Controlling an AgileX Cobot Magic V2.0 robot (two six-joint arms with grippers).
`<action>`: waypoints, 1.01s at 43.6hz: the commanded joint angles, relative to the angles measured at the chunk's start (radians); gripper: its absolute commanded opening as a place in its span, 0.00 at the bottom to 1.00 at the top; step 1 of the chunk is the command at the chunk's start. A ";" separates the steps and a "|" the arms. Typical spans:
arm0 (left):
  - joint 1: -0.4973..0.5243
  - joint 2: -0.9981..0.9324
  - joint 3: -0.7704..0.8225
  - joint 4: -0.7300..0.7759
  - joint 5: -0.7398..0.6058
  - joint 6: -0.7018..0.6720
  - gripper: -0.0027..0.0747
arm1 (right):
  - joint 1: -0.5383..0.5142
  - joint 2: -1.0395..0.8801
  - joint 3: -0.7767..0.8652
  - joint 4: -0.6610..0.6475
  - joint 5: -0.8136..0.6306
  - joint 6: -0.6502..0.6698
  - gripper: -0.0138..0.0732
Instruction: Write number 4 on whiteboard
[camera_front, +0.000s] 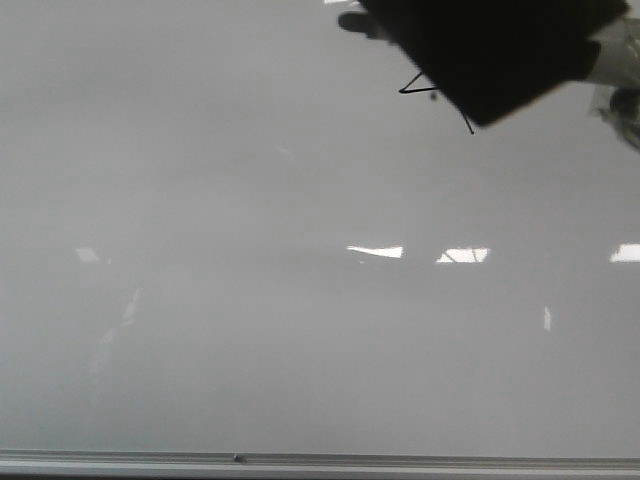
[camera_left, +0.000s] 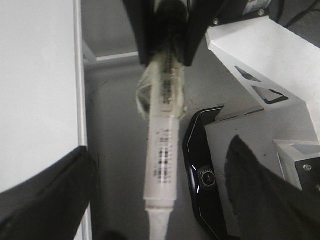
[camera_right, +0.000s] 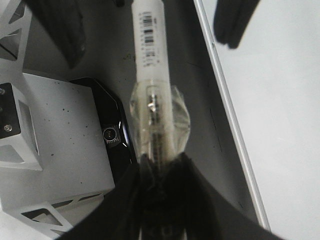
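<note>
The whiteboard (camera_front: 250, 300) fills the front view. At its top right lie black lines of the number 4 (camera_front: 418, 88), partly hidden by a dark blurred arm part (camera_front: 490, 50). My right gripper (camera_right: 161, 165) is shut on the tape-wrapped end of a white marker (camera_right: 150, 45). The marker (camera_left: 162, 150) runs between the spread fingers (camera_left: 45, 195) of my open left gripper (camera_left: 157, 165), without touching them. Both grippers are off the whiteboard's framed edge (camera_left: 79, 100), over a grey surface.
A black camera unit (camera_left: 205, 180) and white metal brackets (camera_left: 270, 60) lie beside the marker. They also show in the right wrist view, the camera unit (camera_right: 110, 132) against a bracket (camera_right: 55, 130). The whiteboard's grey frame strip (camera_front: 300, 462) runs along the near edge.
</note>
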 joint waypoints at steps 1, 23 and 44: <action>-0.023 -0.019 -0.038 -0.022 -0.023 0.002 0.69 | -0.003 -0.009 -0.031 0.030 -0.038 -0.008 0.08; -0.025 -0.019 -0.038 -0.022 -0.021 0.002 0.07 | -0.003 -0.009 -0.031 0.030 -0.038 -0.008 0.29; -0.023 -0.081 -0.038 0.477 -0.017 -0.541 0.05 | -0.073 -0.160 -0.032 -0.158 -0.031 0.220 0.80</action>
